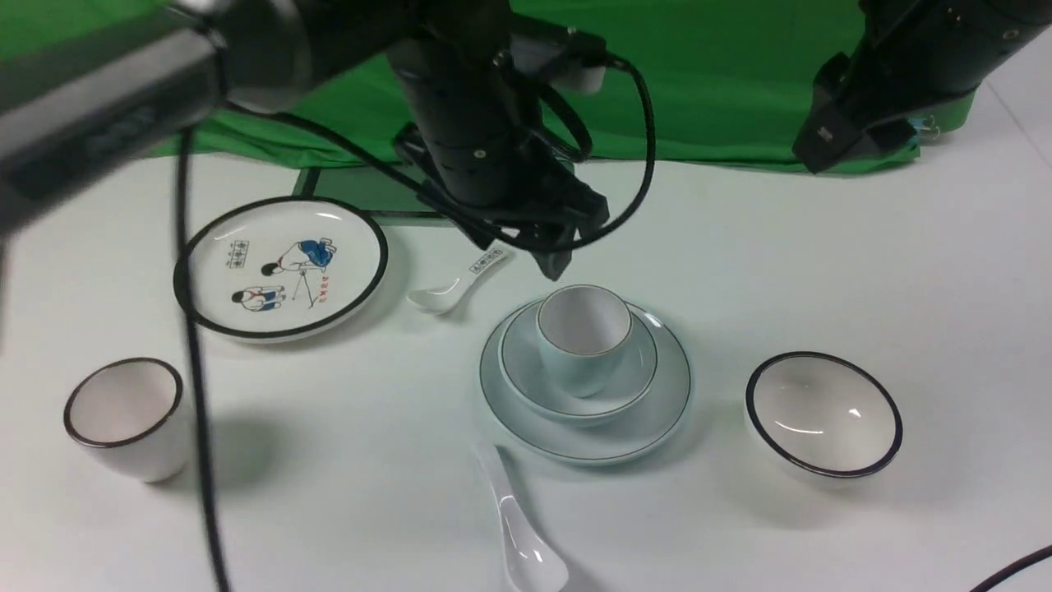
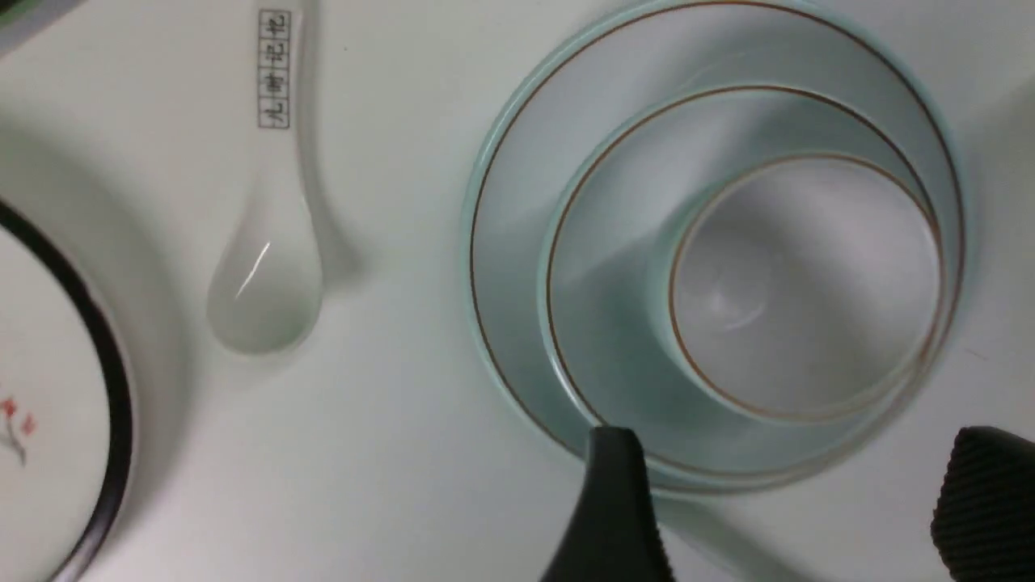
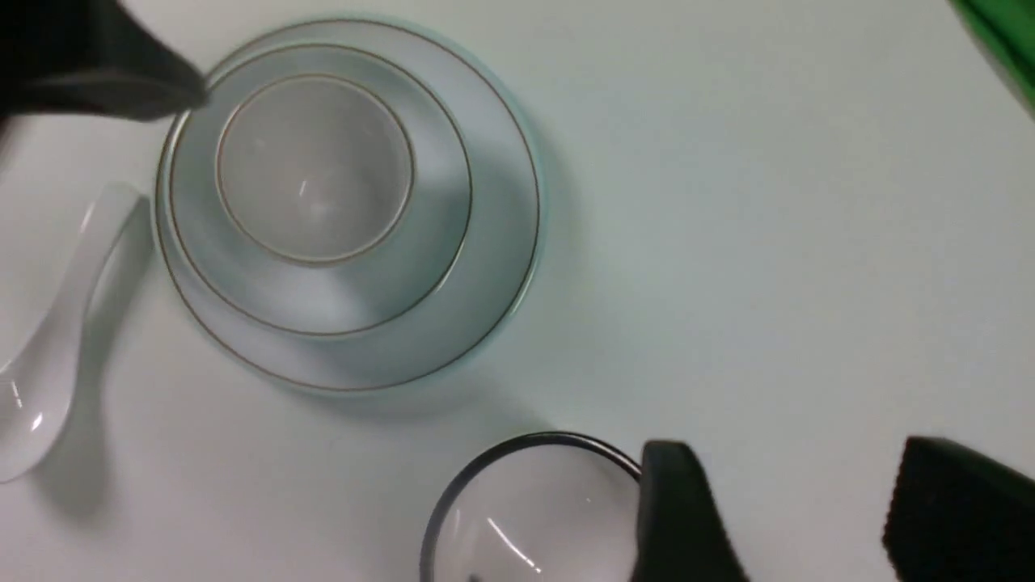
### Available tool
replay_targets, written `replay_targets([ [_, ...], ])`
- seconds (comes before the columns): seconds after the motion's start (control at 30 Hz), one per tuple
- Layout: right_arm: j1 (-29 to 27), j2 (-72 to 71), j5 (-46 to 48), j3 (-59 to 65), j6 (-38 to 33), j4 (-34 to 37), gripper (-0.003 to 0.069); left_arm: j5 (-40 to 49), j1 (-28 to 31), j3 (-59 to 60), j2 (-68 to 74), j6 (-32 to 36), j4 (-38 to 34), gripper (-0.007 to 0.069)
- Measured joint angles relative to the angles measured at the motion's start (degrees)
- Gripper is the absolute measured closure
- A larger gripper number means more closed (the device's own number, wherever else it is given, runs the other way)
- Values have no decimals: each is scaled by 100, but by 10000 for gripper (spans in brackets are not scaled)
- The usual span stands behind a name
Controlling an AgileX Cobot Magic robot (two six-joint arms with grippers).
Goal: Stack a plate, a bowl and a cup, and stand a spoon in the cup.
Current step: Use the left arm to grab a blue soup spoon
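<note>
The pale blue plate [image 1: 657,427] lies at the table's middle with the pale blue bowl [image 1: 526,374] on it and the small cup [image 1: 582,345] upright in the bowl. The plain white spoon [image 1: 518,526] lies on the table just in front of the plate. My left gripper [image 1: 538,255] hovers open and empty just behind the stack; in the left wrist view [image 2: 796,453] the cup [image 2: 800,283], bowl [image 2: 614,323] and plate [image 2: 509,242] lie ahead of the jaws. My right gripper [image 3: 796,461] is open and empty, high at the back right [image 1: 826,148]. The right wrist view shows the stack [image 3: 315,170] and spoon [image 3: 48,339].
A black-rimmed cartoon plate [image 1: 279,267] lies at the back left, with a small patterned-handle spoon [image 1: 456,288] beside it. A dark-rimmed white cup [image 1: 127,415] stands at the front left. A black-rimmed white bowl [image 1: 822,415] stands right of the stack. Green cloth [image 1: 723,90] covers the back.
</note>
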Motion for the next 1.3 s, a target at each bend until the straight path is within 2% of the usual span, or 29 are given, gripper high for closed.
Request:
replay_targets([
  [0.1,0,-235,5,0,0,0,274,-164,-122,1384,-871,-459,79,160],
  [0.13,0,-256,5,0,0,0,274,-241,-138,1472,-908,-497,106,160],
  [0.27,0,-341,-2,0,0,6,274,-1398,-576,3162,-1276,-1469,433,160],
  [0.33,0,-341,-2,0,0,6,274,-1757,-644,3474,-1267,-1748,472,160],
  [0.4,0,-341,-2,0,0,6,274,-2509,-677,3946,-1196,-2325,466,160],
  [0.6,0,-341,-19,0,0,6,274,-3624,-677,4103,-855,-3236,444,160],
  [0.77,0,-341,-19,0,0,6,274,-3680,-677,4114,-448,-3581,444,160],
  [0.97,0,-341,-26,0,6,6,274,-3525,-677,4139,-231,-3652,455,179],
  [1.07,0,-341,-41,0,6,6,274,-3486,-677,4123,-203,-3667,540,230],
  [1.17,0,-341,-41,0,6,6,274,-3343,-677,4085,-157,-3613,672,335],
  [1.2,0,-341,-41,0,6,6,274,-3334,-677,4085,-158,-3600,681,335],
  [1.23,0,-341,-41,0,6,6,274,-3226,-677,4085,-156,-3489,800,424],
  [1.27,0,-341,-41,0,6,6,274,-3172,-664,4085,-156,-3365,835,477],
  [1.3,0,-341,-41,0,6,6,274,-3165,-657,4085,-156,-3306,842,489],
])
